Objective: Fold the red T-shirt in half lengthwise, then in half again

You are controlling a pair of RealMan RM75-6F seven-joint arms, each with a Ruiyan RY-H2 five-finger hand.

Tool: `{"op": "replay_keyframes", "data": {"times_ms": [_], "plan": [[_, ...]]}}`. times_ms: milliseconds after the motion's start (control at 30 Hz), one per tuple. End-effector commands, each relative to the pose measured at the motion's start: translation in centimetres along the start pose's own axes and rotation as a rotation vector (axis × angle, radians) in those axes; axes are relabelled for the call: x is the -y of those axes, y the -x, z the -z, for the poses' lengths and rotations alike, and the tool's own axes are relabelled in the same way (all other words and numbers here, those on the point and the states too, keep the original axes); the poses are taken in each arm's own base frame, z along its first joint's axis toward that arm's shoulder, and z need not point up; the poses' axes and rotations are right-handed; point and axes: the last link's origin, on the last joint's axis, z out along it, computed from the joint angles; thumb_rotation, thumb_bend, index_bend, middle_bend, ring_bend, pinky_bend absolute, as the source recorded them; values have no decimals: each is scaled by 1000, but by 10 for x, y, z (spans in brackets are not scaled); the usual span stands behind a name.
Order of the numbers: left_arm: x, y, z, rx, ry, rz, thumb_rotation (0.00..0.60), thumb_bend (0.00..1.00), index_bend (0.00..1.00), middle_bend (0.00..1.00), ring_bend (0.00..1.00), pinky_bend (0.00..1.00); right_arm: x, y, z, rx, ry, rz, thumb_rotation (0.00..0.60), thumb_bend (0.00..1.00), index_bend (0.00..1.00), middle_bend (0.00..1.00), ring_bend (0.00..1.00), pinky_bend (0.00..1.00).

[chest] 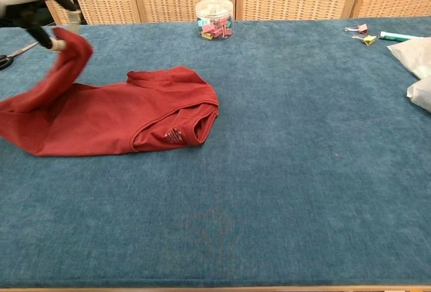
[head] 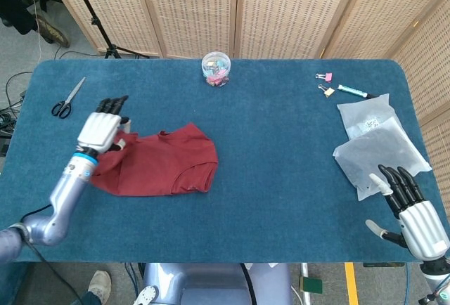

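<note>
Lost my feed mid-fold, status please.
Left hand holds shirt hem, lifted. Right hand open, idle by bags. Fold path unobstructed.

**Red on blue**

The T-shirt [head: 165,161] is plain red on a deep blue table [head: 281,150]. The hands are silver with black fingers [head: 401,182]. The jar [head: 216,68] holds pink clips. The screens [head: 281,10] are tan woven cane.
</note>
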Motion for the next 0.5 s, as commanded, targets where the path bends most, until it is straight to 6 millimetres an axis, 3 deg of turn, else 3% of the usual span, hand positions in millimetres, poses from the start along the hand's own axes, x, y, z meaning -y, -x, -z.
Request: {"op": "replay_keyframes", "data": {"times_ms": [33,200,500], "plan": [[-31,5,-10,5,42,6,600,565,731,0,0,0,-1,-1,0,-4,3,-3,600,0,0,0,0,0],[-55,8,-18,-3,67,-18,600,565,731,0,0,0,-3,-3,-1,-7,8,-9,600,0,0,0,0,0],[-82,17,-30,11,77,-51,600,563,731,0,0,0,-4,-5,-1,-13,10,-17,600,0,0,0,0,0]]}}
